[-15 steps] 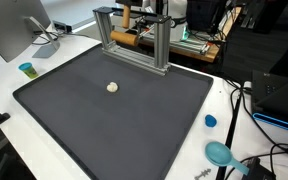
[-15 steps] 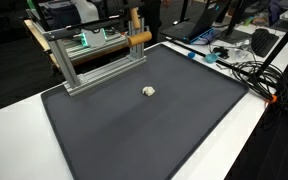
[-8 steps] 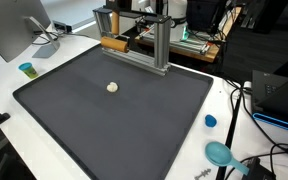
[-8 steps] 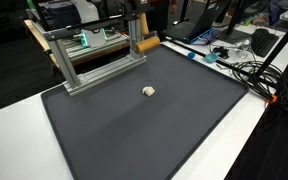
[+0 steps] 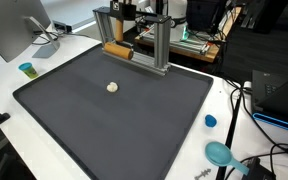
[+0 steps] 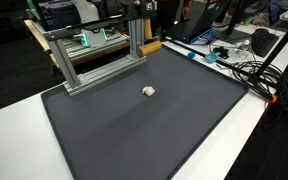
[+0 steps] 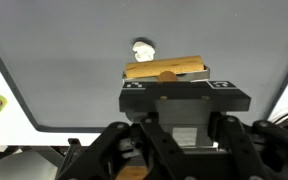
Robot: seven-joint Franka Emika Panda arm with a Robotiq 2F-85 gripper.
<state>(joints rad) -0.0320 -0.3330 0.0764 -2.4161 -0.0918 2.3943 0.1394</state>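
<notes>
Wooden cylinder (image 7: 174, 66) hangs crosswise below the gripper (image 7: 165, 82), clamped by its upright handle — white lump (image 7: 142, 49) lies ahead.

My worktop (image 5: 9, 85) is white, and a big dark grey mat (image 5: 114, 125) covers most of it. A small pale lump (image 5: 112, 87) lies alone on the mat. A metal frame (image 5: 163, 50) stands at the mat's far edge. On the bare white beside the mat I see a small teal cup (image 5: 26, 69), a blue cap (image 5: 210, 121), a teal scoop (image 5: 219, 153) and loose cables (image 5: 239, 105).
</notes>
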